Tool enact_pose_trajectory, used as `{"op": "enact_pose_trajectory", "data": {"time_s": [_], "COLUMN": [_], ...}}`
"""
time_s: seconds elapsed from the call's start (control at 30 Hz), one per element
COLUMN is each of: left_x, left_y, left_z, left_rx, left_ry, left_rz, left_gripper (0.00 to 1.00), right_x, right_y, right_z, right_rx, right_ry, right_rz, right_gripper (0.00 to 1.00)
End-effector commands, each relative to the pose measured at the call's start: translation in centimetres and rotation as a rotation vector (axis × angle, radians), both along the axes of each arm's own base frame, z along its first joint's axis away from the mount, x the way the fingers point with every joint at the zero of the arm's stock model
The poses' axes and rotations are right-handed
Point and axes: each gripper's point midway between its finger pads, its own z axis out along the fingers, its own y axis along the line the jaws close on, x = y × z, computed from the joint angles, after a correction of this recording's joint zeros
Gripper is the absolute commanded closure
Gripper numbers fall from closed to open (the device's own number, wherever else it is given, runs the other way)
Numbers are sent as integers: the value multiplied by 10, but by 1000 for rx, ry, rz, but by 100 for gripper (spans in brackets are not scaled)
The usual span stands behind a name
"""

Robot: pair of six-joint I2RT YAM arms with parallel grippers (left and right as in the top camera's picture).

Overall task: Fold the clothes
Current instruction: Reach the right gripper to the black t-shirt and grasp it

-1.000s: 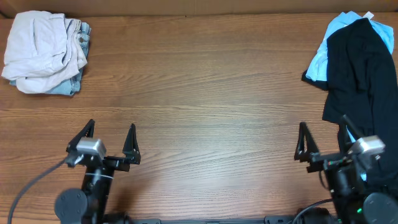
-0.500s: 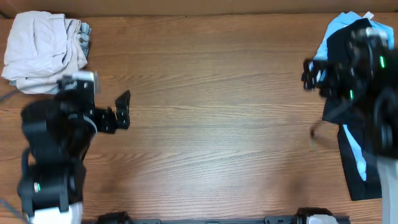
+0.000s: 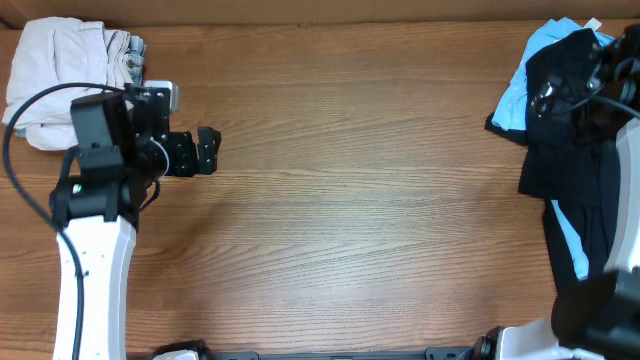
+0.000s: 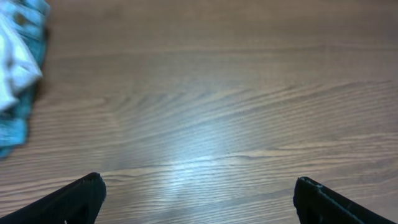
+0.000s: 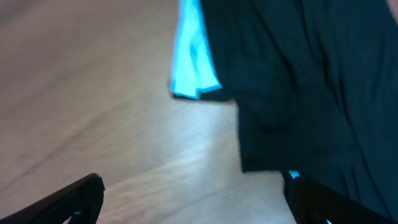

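A black T-shirt (image 3: 575, 140) lies crumpled at the table's right edge, on top of a light blue shirt (image 3: 518, 85). My right gripper (image 5: 193, 205) is open and empty, hovering over bare wood at the pile's left edge. In the right wrist view the black T-shirt (image 5: 311, 81) and the blue shirt (image 5: 194, 62) lie just ahead and to the right. In the overhead view its jaws are lost against the black cloth. My left gripper (image 3: 205, 152) is open and empty over bare wood at mid-left, also seen in the left wrist view (image 4: 199, 202).
A pile of white and denim clothes (image 3: 70, 85) sits at the far left corner, just behind my left arm; its edge shows in the left wrist view (image 4: 15, 74). Wooden table (image 3: 350, 200).
Both arms have left the front edge and reached toward the back. The left has ended beside the white pile, the right over the black and blue pile. Both grippers stayed open.
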Motion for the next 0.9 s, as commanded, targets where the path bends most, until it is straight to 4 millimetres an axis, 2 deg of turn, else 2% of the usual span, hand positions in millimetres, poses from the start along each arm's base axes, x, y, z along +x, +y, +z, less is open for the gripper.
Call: {"op": "enact_pose_trajectory", "data": {"time_s": [0.0, 0.1, 0.27, 0.3, 0.43, 0.63, 0.87], "left_x": [10, 15, 16, 16, 18, 19, 19], "left_y": [-17, -24, -23, -23, -23, -23, -22], "left_z": [-5, -17, -43, -49, -63, -72, -72], "left_rx": [-89, -130, -146, -150, -156, -159, -156], "left_ry": [23, 58, 146, 168, 208, 232, 233], "left_rz": [-55, -85, -77, -75, -73, -71, -68], "left_gripper": [0, 0, 0, 0, 0, 0, 0], "right_x": [2, 3, 8, 7, 2, -8, -20], "right_y": [-7, -8, -9, -9, -7, -4, -14], "right_z": [-31, -67, -120, -138, -174, -208, -226], "right_rx": [33, 61, 87, 96, 100, 101, 56], "right_ry": [99, 183, 235, 241, 229, 213, 218], "right_rz": [-19, -19, -43, -64, -87, -104, -212], "right_gripper": [0, 0, 1, 2, 5, 7, 10]}}
